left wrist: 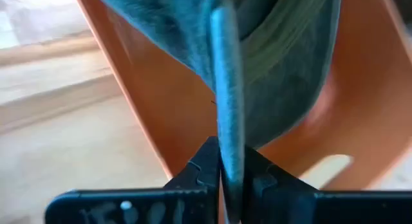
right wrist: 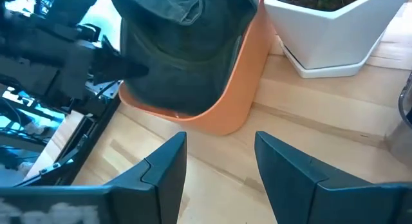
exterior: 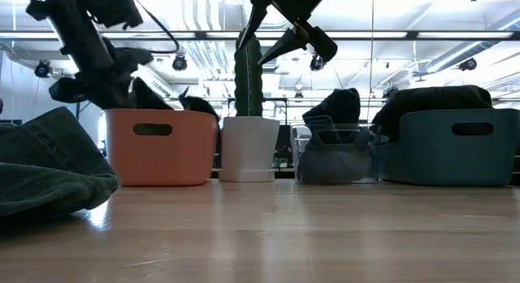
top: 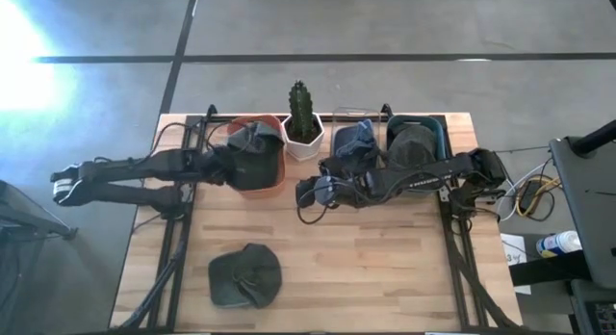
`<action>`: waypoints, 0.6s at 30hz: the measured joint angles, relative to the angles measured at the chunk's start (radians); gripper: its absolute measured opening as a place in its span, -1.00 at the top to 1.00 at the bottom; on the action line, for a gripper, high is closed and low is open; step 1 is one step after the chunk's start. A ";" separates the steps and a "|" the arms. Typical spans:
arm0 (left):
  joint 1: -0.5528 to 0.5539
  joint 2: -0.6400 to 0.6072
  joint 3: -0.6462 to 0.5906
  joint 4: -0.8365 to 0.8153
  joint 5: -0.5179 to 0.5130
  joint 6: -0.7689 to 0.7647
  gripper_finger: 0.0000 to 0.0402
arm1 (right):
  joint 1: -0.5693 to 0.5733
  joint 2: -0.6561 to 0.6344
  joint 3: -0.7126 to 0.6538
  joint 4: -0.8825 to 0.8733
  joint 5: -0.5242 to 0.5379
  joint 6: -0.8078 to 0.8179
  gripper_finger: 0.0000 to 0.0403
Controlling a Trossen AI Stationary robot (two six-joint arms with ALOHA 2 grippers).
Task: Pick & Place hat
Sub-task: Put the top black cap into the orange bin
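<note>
A dark grey-green cap (top: 252, 147) sits in the orange bin (top: 274, 181) at the table's far side, and its crown rises above the rim in the right wrist view (right wrist: 180, 50). My left gripper (top: 229, 167) reaches in from the table's left and is shut on that cap (left wrist: 226, 161). A second dark green cap (top: 245, 275) lies flat on the table near the near edge, and it also shows in the low view (exterior: 49, 165). My right gripper (top: 306, 193) hovers open over the table middle, right of the orange bin, its fingers (right wrist: 219, 153) pointing at it. My left gripper pinches a thin blue-grey edge of the cap (left wrist: 225, 121) between its two fingers, which lie across that edge. The fingers come from the table's left, over the orange bin's wall (left wrist: 161, 121). The cap's cloth spreads away from the fingers inside the bin.
A cactus in a white pot (top: 303, 128) stands right of the orange bin. Further right are a clear bin with a blue cap (top: 354, 142) and a teal bin with a dark cap (top: 416, 142). Bare wood shows at the table's near right (top: 385, 268).
</note>
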 joint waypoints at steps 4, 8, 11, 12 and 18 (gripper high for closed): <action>-0.002 -0.064 0.014 -0.023 0.021 -0.006 0.86 | -0.001 0.000 0.000 0.000 0.000 -0.004 0.12; -0.004 -0.124 0.060 -0.065 -0.017 0.019 0.86 | -0.002 0.001 0.000 0.000 0.000 -0.004 0.12; -0.001 -0.148 0.070 -0.089 -0.061 0.098 0.86 | -0.002 0.003 0.000 0.000 0.000 -0.008 0.12; -0.002 -0.151 0.071 -0.091 -0.062 0.112 0.86 | -0.002 0.004 0.000 0.000 0.000 -0.008 0.12; -0.002 -0.119 0.075 -0.142 -0.076 0.095 0.82 | -0.006 0.007 0.000 0.000 0.005 -0.008 0.12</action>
